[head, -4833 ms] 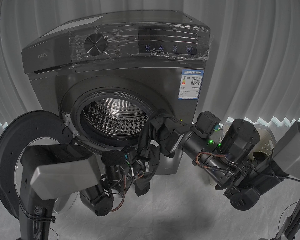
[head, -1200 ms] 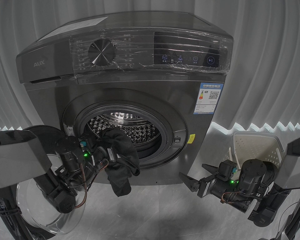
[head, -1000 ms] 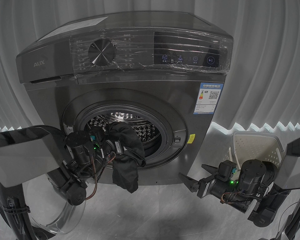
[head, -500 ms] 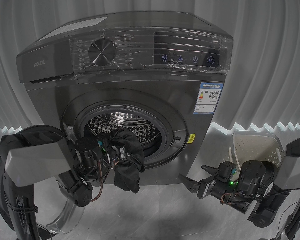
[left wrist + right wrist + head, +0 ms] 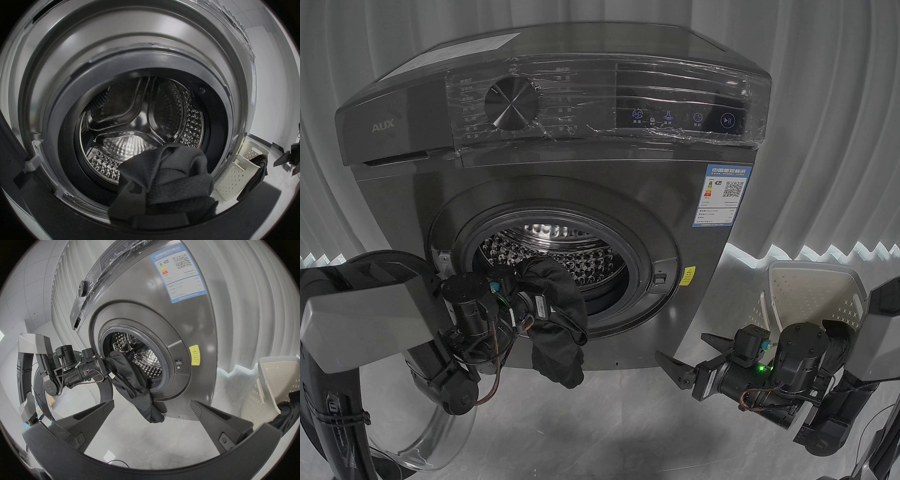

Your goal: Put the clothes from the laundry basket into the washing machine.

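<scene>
Grips black garment (image 5: 553,312) in closed left claw (image 5: 537,303) at the washing machine (image 5: 581,181) door opening, with the tail hanging below the rim. Holds right claw (image 5: 682,350) open, empty, low over the floor (image 5: 612,425), near the white laundry basket (image 5: 806,294).

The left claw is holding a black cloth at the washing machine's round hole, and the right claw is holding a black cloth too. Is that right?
Not quite. The right claw is open and holds nothing, as the head view shows. The left claw does hold the black cloth at the round hole of the washing machine.
</scene>
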Available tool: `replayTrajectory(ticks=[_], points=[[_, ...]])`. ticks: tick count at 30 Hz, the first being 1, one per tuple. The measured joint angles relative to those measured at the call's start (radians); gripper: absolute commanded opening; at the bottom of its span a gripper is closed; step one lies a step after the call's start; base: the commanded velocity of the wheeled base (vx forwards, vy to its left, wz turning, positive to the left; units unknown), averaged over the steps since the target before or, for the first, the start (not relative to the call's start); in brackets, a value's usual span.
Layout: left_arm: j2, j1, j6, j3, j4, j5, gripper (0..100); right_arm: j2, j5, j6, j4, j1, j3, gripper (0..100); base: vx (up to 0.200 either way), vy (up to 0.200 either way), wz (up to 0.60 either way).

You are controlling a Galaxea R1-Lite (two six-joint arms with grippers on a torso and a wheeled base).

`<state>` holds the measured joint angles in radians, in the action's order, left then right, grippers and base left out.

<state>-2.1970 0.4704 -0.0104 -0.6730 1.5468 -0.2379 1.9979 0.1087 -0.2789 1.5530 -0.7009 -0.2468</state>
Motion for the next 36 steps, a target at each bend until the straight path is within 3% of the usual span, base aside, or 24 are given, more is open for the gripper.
replayTrajectory(ticks=[25, 28, 36], points=[[-0.027, 0.042, 0.001, -0.052, -0.001, 0.042, 0, 0.006, 0.001, 0.0, 0.0, -0.017, -0.005, 100, 0.024, 0.0, 0.0], [-0.039, 0.049, 0.018, -0.04, 0.0, 0.048, 0, 0.006, 0.002, 0.0, 0.0, -0.018, -0.005, 100, 0.0, 0.0, 0.0], [-0.099, 0.045, 0.098, -0.083, -0.001, 0.1, 0, 0.006, 0.002, 0.0, 0.0, -0.019, -0.006, 100, 0.0, 0.0, 0.0]])
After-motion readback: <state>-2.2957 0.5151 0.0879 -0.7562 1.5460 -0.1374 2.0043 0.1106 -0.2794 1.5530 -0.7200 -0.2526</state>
